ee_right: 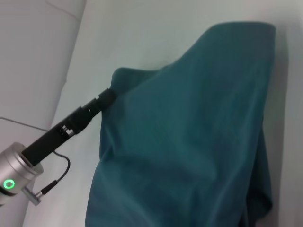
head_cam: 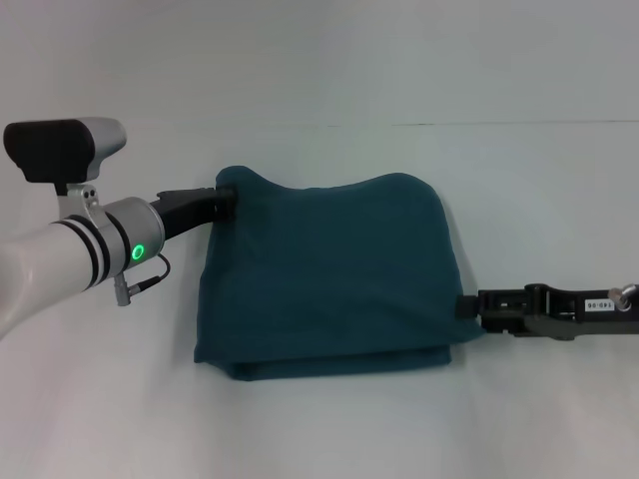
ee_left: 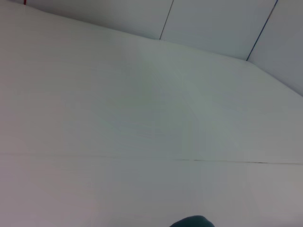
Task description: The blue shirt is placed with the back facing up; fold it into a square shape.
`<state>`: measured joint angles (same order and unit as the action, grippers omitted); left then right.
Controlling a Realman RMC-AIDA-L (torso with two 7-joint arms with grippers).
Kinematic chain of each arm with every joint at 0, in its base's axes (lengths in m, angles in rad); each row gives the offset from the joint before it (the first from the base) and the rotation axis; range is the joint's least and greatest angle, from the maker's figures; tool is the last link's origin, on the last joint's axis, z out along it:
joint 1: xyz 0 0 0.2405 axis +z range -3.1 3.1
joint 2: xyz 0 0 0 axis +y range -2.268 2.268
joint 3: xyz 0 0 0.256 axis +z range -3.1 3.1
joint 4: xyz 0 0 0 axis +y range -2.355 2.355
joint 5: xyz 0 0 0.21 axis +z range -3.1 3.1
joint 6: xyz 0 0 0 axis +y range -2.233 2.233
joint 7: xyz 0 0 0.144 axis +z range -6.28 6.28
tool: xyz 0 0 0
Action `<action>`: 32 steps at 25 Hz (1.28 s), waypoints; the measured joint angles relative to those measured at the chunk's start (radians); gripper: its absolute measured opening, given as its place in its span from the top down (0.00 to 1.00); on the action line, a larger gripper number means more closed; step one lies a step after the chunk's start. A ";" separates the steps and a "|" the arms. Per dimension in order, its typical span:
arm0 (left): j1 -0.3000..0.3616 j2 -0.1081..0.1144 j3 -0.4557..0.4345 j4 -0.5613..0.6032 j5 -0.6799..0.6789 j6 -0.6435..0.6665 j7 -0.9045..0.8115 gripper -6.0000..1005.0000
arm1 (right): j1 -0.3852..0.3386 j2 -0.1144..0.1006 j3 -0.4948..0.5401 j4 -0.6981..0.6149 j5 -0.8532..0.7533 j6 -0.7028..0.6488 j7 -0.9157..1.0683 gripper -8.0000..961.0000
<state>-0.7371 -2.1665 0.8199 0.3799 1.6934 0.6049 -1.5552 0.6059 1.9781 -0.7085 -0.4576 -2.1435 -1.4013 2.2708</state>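
Head view — left tool (head_cam: 226, 196) and right tool (head_cam: 467, 307) clamp the blue shirt (head_cam: 329, 274), folded, lying crosswise.

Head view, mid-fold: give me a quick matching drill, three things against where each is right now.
Things:
1. left gripper
2. right gripper
3. blue shirt

Places:
A. lying folded on the white table, layers showing at its near edge
B. at the shirt's far left corner, shut on raised fabric
C. at the shirt's right edge, low by the table

Pairs: 1-B, 2-C, 3-A
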 joint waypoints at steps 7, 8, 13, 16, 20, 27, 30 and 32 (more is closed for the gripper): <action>0.000 -0.001 0.002 -0.001 0.000 0.001 0.000 0.93 | 0.002 0.015 0.002 0.006 0.000 0.006 0.001 0.21; 0.000 -0.002 0.002 -0.001 0.000 0.001 0.000 0.93 | 0.003 0.018 0.003 0.006 0.001 0.009 0.001 0.21; 0.000 -0.003 0.002 -0.001 0.000 0.003 0.000 0.92 | 0.006 0.033 0.004 0.006 0.004 0.041 0.001 0.23; 0.001 -0.003 0.002 -0.001 0.000 0.003 0.000 0.92 | 0.008 0.041 -0.002 0.007 0.001 0.056 -0.002 0.29; 0.001 -0.002 0.002 0.000 0.000 0.003 0.000 0.91 | 0.006 0.043 -0.003 0.007 0.001 0.051 -0.013 0.37; 0.001 -0.001 -0.004 0.001 0.000 -0.001 0.013 0.90 | -0.007 0.040 -0.009 0.007 0.001 0.047 -0.015 0.76; 0.001 -0.001 -0.005 0.002 0.000 -0.002 0.013 0.90 | -0.012 0.034 -0.015 0.008 0.001 0.046 -0.016 0.88; 0.001 -0.001 -0.007 0.003 0.000 -0.004 0.013 0.90 | -0.013 0.029 -0.016 0.011 0.001 0.046 -0.016 0.92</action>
<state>-0.7362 -2.1672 0.8124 0.3828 1.6934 0.6009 -1.5419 0.5927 2.0068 -0.7245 -0.4464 -2.1429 -1.3556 2.2549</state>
